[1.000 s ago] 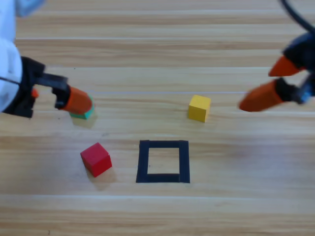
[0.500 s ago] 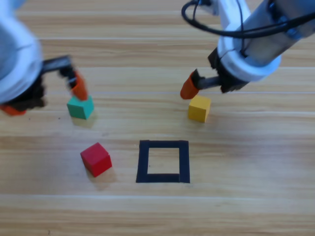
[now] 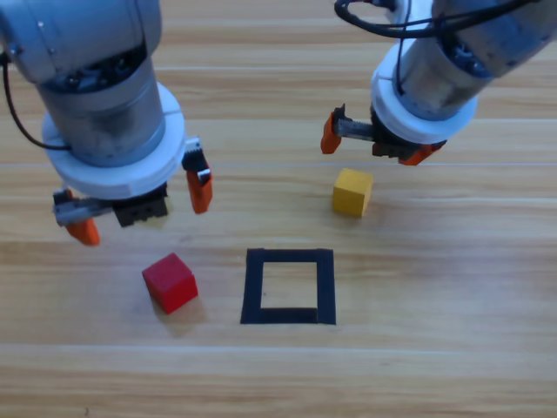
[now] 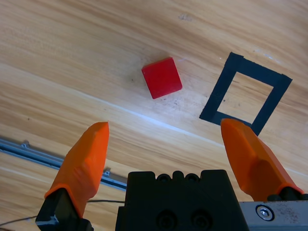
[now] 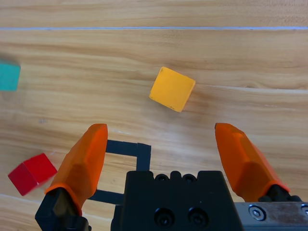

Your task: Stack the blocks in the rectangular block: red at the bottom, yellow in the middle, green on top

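The red cube [image 3: 171, 282] [image 4: 161, 77] lies on the wood left of the black tape rectangle [image 3: 253, 287] [image 4: 220, 86]. My left gripper [image 3: 142, 209] [image 4: 164, 126] hovers open just behind it, jaws spread wide. In the high view the left arm hides the green cube; the right wrist view shows that green cube [image 5: 8, 75] at its left edge. The yellow cube [image 3: 352, 192] [image 5: 172, 89] sits behind the rectangle's right side. My right gripper [image 3: 376, 145] [image 5: 161, 127] is open above and just behind it. Inside the rectangle is bare wood.
The red cube [image 5: 32, 173] and a corner of the tape rectangle [image 5: 143, 154] also show in the right wrist view. A metal rail [image 4: 29, 149] runs along the table edge in the left wrist view.
The left arm has swung in over the green cube, covering it from above, and now points down near the red cube. The right gripper has turned and settled over the yellow cube.
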